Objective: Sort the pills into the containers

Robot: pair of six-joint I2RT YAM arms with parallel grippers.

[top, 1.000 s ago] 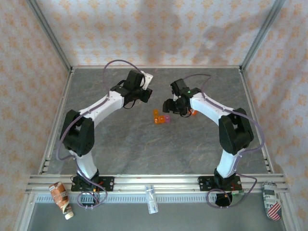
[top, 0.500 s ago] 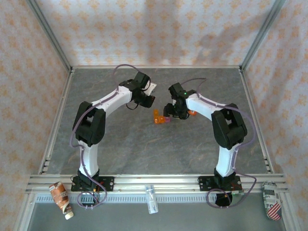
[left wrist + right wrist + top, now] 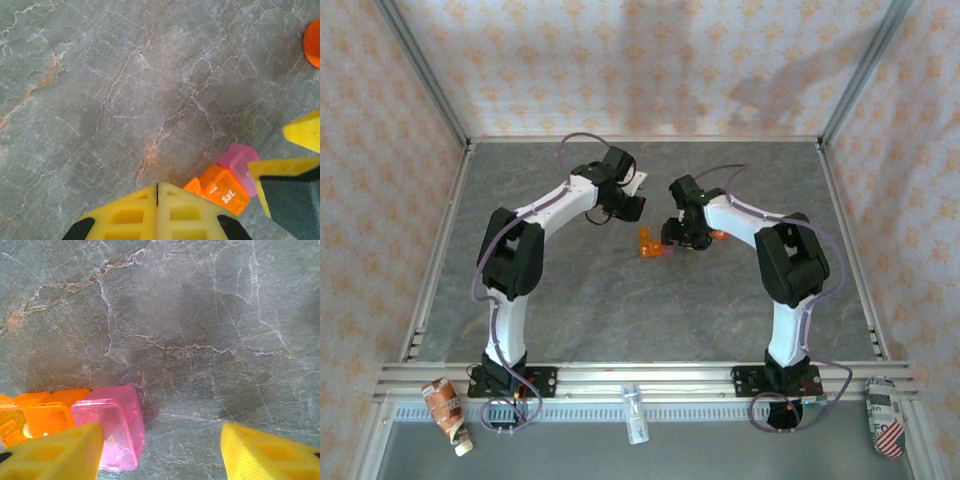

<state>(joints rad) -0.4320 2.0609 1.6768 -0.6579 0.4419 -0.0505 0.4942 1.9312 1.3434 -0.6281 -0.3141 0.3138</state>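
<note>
The box (image 3: 651, 243) sits near the middle of the table (image 3: 620, 300). The right gripper (image 3: 160, 450) hangs over it, jaws apart and empty, one finger at the pink cell (image 3: 112, 425). The left gripper (image 3: 157, 195) is closed on nothing. Best to centre the cell between the right jaws before closing, or it may skid.

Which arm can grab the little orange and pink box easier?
The right arm, probably: its jaws are open right at the pink end of the box. The left arm has its jaws shut beside the orange end.
</note>
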